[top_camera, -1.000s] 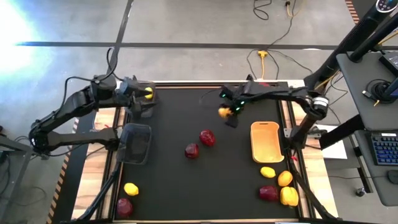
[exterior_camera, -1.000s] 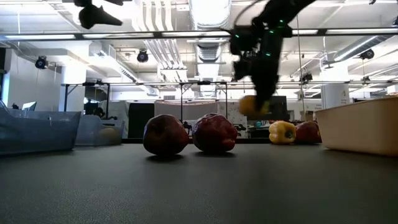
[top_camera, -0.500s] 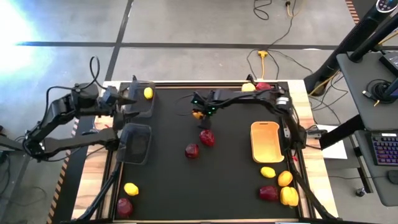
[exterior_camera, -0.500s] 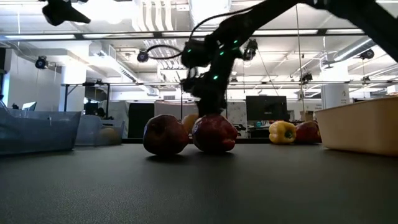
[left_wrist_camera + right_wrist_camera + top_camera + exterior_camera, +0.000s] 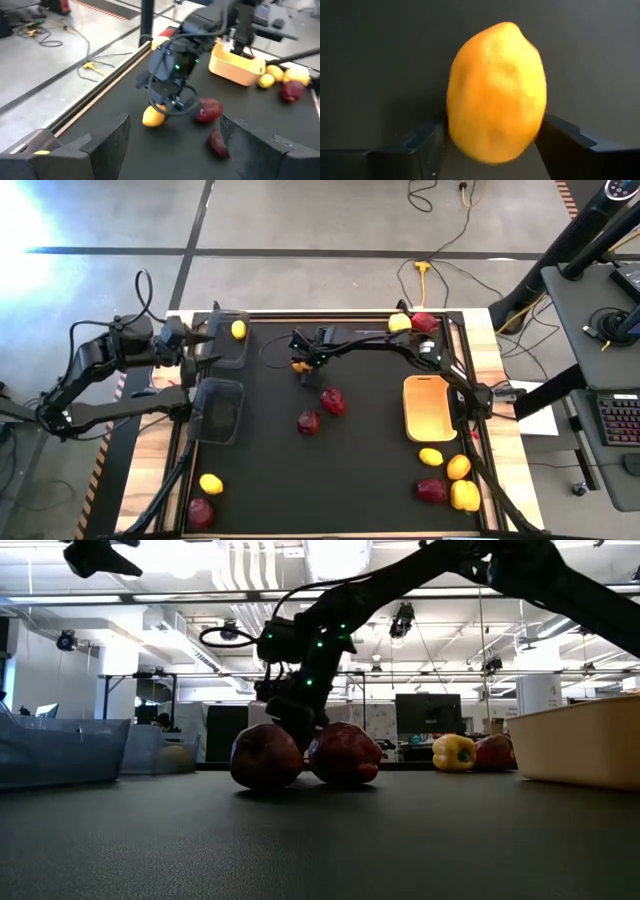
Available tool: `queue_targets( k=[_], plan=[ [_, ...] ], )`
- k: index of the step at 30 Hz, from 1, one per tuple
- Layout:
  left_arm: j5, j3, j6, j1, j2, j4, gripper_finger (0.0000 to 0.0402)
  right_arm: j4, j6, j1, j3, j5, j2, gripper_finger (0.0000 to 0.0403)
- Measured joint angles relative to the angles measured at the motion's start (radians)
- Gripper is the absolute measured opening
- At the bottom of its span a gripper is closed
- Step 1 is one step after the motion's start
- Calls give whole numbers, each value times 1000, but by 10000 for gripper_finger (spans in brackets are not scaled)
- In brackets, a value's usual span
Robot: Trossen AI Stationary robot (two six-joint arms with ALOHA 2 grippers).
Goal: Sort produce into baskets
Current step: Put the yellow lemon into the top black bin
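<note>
My right gripper is shut on a yellow-orange lemon low over the black mat, left of the middle; the lemon also shows in the left wrist view. Two dark red pieces lie on the mat just nearer than it. My left gripper is open and empty at the far left, beside the far black mesh basket, which holds a yellow lemon. A second mesh basket stands nearer. The orange-tan basket stands at the right. My right gripper pinches the lemon between its two fingers, one on each long side, toward one end. The fingers point down from above and lie across the lemon. It sits low over the mat; I cannot tell whether it touches.
A yellow piece and a dark red one lie at the near left. A yellow, an orange, a dark red and a yellow pepper-like piece lie at the near right. A yellow and a red piece lie at the far right.
My right gripper has carried the lemon toward the table's left edge and down, from beside the tan basket to just beyond the two dark red pieces. My left gripper has drawn back from over the far mesh basket toward the left edge.
</note>
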Motion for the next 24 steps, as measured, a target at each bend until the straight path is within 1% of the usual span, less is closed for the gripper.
queue_targets(
  k=[4,9,14,18,21,24],
  plan=[
    [1,-14,-38,0,48,61,290,-2,-16,10,15,-1,-4,299],
    [51,-69,-31,0,140,169,290,-39,-60,30,16,-1,-80,328],
    [91,-108,40,0,238,241,294,-163,-65,64,13,0,-191,336],
    [135,-134,123,0,327,273,311,-219,-17,110,7,6,-295,332],
    [140,-139,215,0,404,274,331,-219,38,155,-17,52,-384,328],
    [140,-139,279,2,489,310,349,-222,111,207,-42,155,-468,327]
  ],
)
